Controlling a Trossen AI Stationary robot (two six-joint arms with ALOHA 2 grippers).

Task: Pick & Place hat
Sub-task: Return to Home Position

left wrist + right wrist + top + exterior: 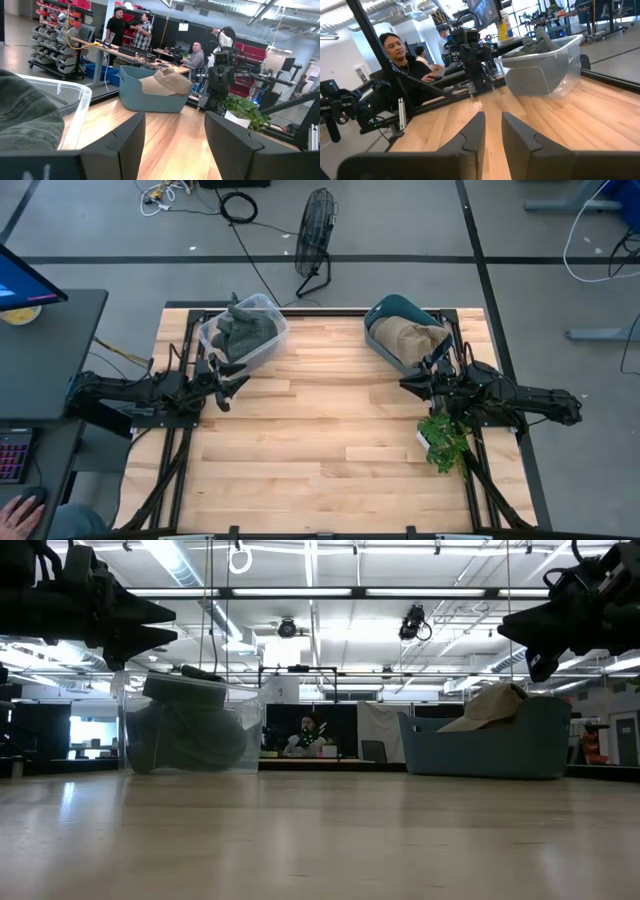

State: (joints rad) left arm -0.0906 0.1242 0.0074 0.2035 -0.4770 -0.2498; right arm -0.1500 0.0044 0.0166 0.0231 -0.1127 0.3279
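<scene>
A tan cap (410, 336) lies in a teal bin (388, 310) at the table's far right, its crown above the rim (490, 705) (167, 82). Dark green hats (245, 328) are piled in a clear plastic bin (268, 308) at the far left (190, 730) (540, 45). My left gripper (228, 383) hovers open above the table, just near of the clear bin (175, 145). My right gripper (410, 383) hovers near of the teal bin, its fingers a narrow gap apart (492, 132). Neither gripper holds anything.
A small green plant (445, 442) stands at the table's right edge, beside the right arm. The bare wooden table (320, 440) spreads between the arms. Off the table are a floor fan (315, 235) beyond the far edge, a desk at left, and people in the room behind.
</scene>
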